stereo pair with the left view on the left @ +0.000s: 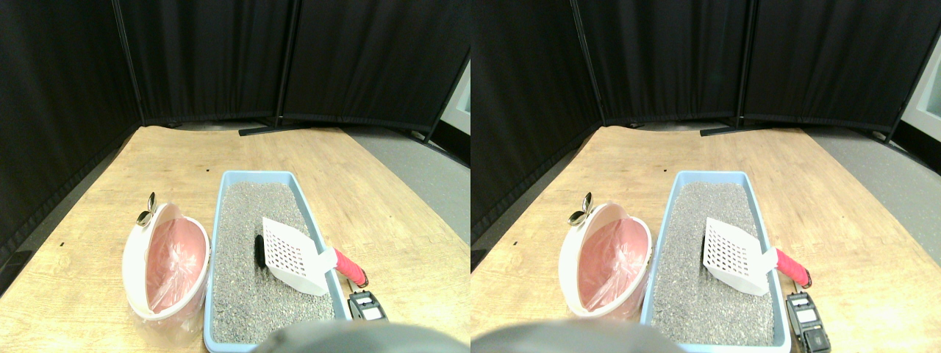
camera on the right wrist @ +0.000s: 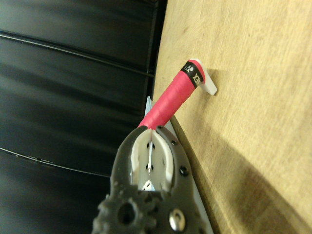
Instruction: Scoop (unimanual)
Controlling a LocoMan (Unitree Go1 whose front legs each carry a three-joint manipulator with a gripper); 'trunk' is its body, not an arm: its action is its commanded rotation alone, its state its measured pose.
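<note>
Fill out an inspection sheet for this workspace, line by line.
Surface: bare wooden board, grey floor beyond its right edge.
Job's things: blue litter tray filled with grey litter; white slotted scoop lying in it, pink handle over the right rim; a small dark lump beside the scoop; white bin with a pink liner left of the tray.
Clutter: metal clip on the bin's far rim.
Grippers: right gripper near the handle's end; grip not clear.
Cables: nothing seen.
Surroundings: black curtain panels behind.
</note>
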